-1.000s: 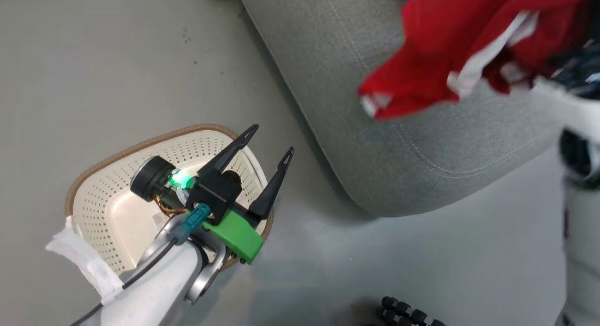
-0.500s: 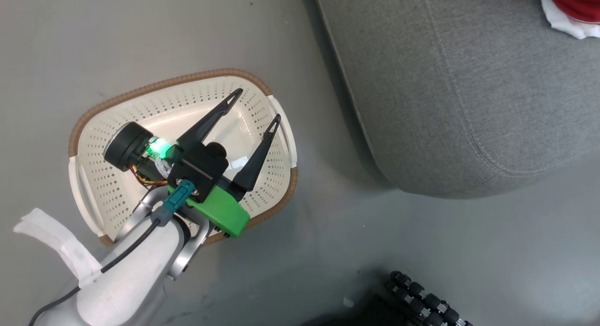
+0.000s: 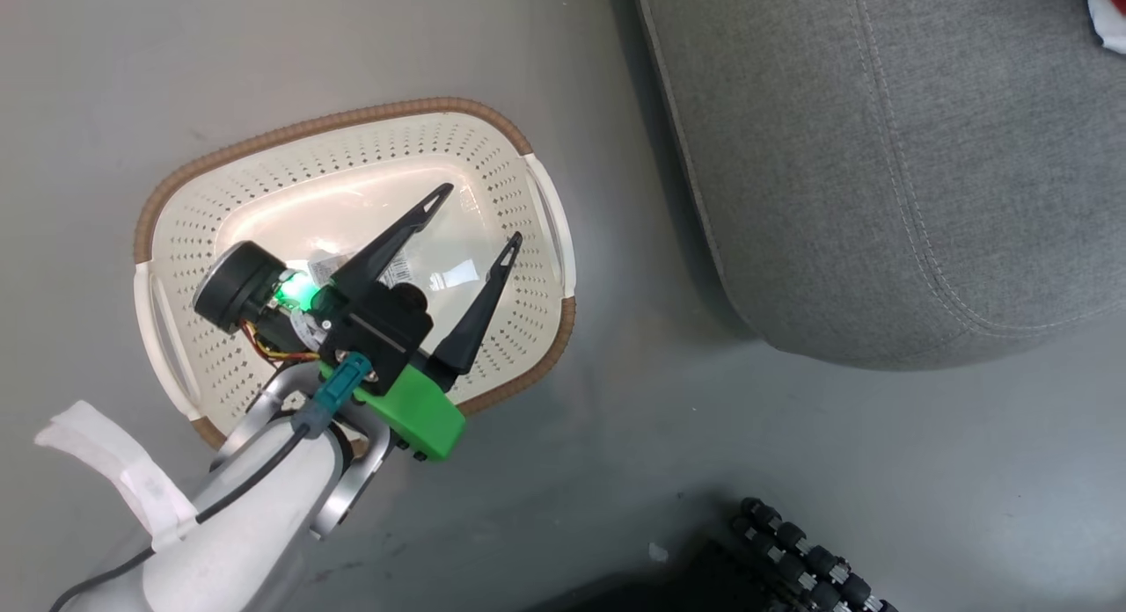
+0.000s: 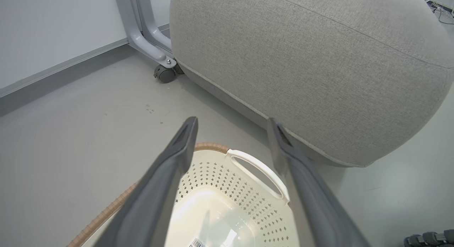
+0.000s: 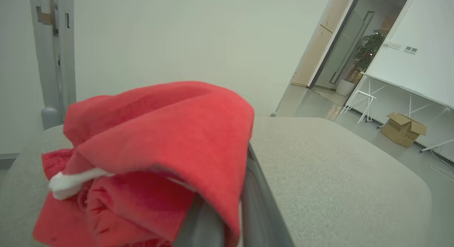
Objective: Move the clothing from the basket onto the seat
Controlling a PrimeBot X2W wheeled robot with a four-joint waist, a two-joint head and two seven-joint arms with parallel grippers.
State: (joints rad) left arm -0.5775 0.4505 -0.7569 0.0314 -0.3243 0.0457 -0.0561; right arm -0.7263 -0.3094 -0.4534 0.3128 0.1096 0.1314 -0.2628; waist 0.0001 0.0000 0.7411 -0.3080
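Jaws spread wide on the left gripper (image 3: 479, 214) - its two dark fingers hang over the basket (image 3: 334, 124), which sits on the grey floor (image 3: 616, 471) just beside the seat (image 3: 880, 155). From the left wrist view, the gripper's fingers (image 4: 177, 162) frame the basket's white handle (image 4: 255, 165) and perforated wall, with a paper label (image 4: 198, 242) on the cream bottom. Over to the right gripper (image 5: 241, 176) - its jaws are pressed together on the clothing (image 5: 159, 133), red fabric with a white trim draped over both fingers and bunched above the seat's (image 5: 337, 169) grey cushion. In the head view, a scrap of red and white clothing (image 3: 1110, 14) peeks in at the top right corner, on the seat, well apart from the basket.
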